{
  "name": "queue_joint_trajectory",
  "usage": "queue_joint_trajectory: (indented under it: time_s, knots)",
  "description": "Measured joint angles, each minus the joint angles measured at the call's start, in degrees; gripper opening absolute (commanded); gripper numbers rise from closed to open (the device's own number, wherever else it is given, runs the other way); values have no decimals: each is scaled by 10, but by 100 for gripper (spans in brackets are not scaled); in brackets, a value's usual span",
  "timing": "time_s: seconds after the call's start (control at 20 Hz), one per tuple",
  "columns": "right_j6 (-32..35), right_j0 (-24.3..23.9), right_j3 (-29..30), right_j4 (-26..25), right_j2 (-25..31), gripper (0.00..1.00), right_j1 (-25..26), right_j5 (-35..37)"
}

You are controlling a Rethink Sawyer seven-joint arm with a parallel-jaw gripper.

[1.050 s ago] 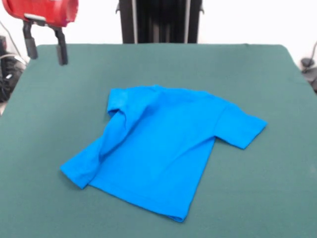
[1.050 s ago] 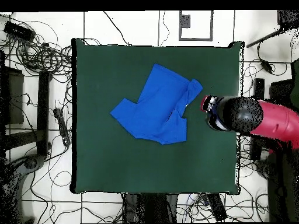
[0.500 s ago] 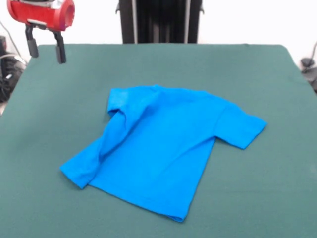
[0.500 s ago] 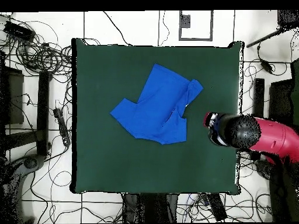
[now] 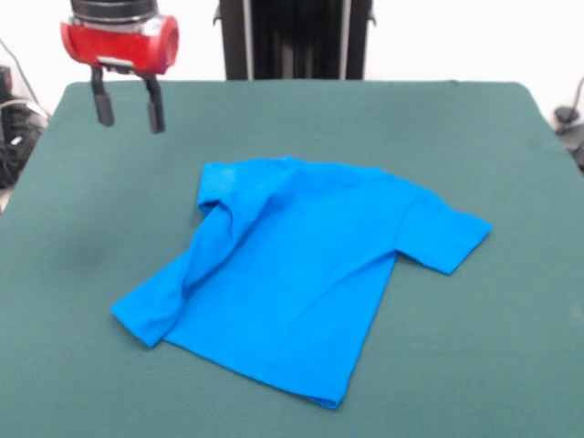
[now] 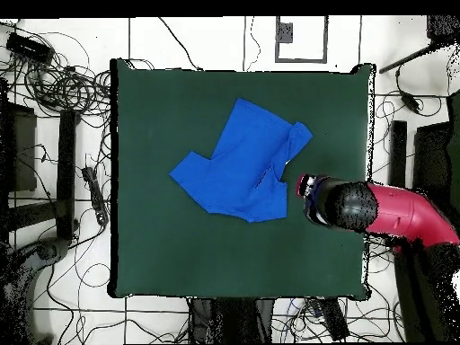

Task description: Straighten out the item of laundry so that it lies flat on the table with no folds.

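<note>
The item of laundry (image 5: 306,274) lies near the middle of the table (image 5: 511,365), plain blue side up, and it has not budged over the last second. One sleeve is spread flat out to the right in the front view; the other, on the left, is tucked back over the body, leaving a long ridge from the collar area down to the near-left corner. That fold is what keeps the shirt from being flat.

What has changed is the gripper (image 5: 128,111). A second ago it hung over the table near its left edge; now it has swung inward over the green cloth, closer to the shirt's far-left shoulder, though well apart from it and up in the air. The overhead view agrees: the red arm's head (image 6: 334,203) now sits just beside the shirt's folded edge, where before it was near the table's rim. Its two dark fingers (image 5: 155,111) hang spread with a clear gap, holding nothing.

To my eye it is lining up on the tucked sleeve; no straightening has begun.
</note>
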Motion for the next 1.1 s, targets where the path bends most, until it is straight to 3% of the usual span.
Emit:
queue_joint_trajectory:
  time_s: [1.1]
  knots:
    - [0,28,43,0,1,100,35,-82]
